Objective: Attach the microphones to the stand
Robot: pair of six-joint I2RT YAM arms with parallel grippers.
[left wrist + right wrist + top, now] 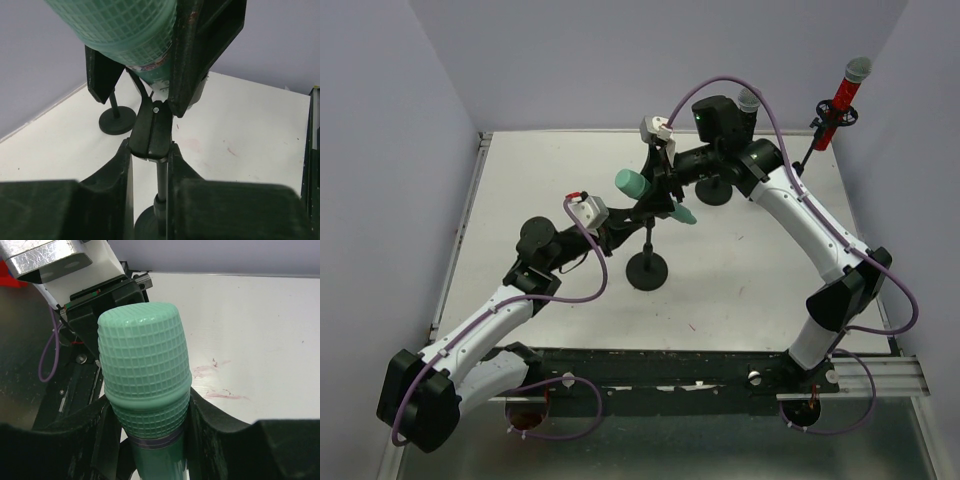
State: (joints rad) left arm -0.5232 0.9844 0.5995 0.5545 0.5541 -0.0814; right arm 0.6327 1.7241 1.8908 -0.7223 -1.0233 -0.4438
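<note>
The right gripper (145, 412) is clamped half open on the green mic (142, 355), one finger on each side just under the gridded head. From above, the right gripper (666, 196) holds the green mic (632, 183) tilted over the middle of the table (750, 290), head to the left and tail lower to the right.

The left gripper (150, 152) is pinched on the black clip (151, 131) at the top of the middle stand (647, 270). Its fingers (122, 167) press the clip's lower part from both sides. In the left wrist view the green mic (115, 25) sits just above the clip, with the right arm's fingers on either flank.

The clip's upper prongs run up behind the mic's body, so I cannot tell whether the mic is seated in it. From above, the two grippers and the left gripper (638, 213) cover the clip entirely. The mic's tail is cut off in the right wrist view, its head in the left.

A second stand (716, 190) is behind, its pole hidden by the right arm. Only the silver head of the black mic (748, 99) shows above the arm. The red mic (846, 92) stands tilted in a holder at the far right, well apart, with its base out of sight. Faint pink marks (220, 390) stain the table near the mic.
</note>
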